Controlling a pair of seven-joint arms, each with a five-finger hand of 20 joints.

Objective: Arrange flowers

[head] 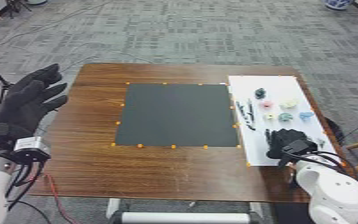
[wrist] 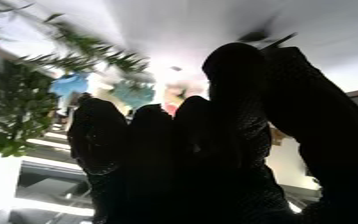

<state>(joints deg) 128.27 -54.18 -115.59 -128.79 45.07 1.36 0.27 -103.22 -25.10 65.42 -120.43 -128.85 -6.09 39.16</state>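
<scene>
Though the right hand is near, flowers lie beyond its fingers.

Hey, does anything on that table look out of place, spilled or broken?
Nothing stands out. The small coloured flowers sit grouped on the white board, the dark mat lies flat, and I see no spill or damage.

Counter: one
Dark mat: one
White board: one
Pink bloom: one
Blue bloom: one
Teal bloom: one
Yellowish blooms: two
Slim dark pieces: at least two
Small dark item: one
</scene>
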